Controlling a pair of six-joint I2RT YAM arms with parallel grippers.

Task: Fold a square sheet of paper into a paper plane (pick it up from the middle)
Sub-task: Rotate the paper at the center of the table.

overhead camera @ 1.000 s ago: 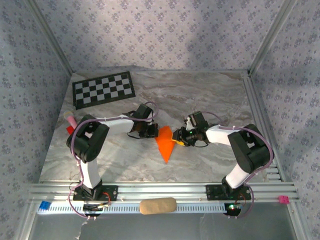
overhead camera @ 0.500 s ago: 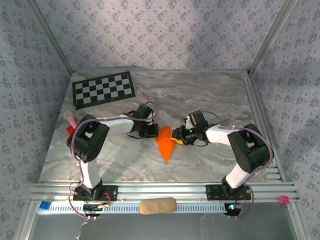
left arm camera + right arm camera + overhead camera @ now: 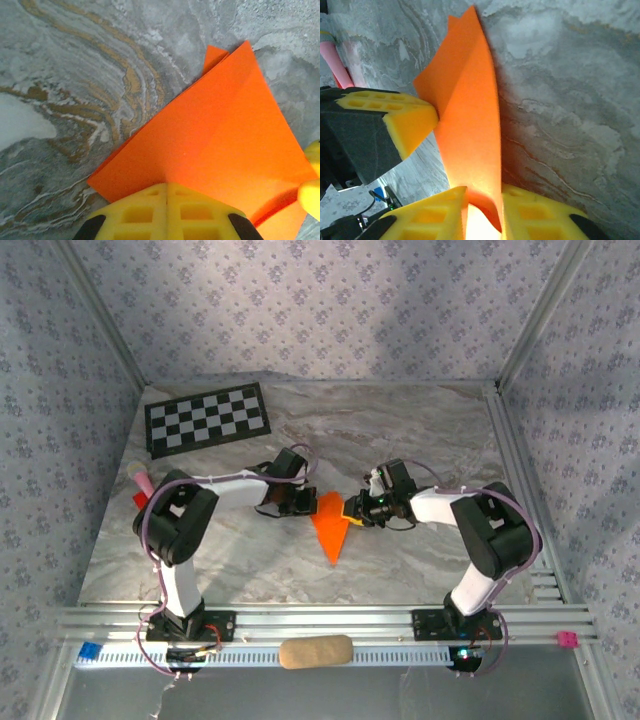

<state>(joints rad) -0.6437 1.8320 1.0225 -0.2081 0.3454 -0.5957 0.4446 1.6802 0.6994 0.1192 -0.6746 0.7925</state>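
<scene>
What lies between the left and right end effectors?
The folded orange paper, in the top external view. The left end effector touches one edge; in the right wrist view the right end effector pinches the other edge.

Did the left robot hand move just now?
No. The left gripper sits at the same spot below the checkerboard sheet, touching the orange paper.
</scene>
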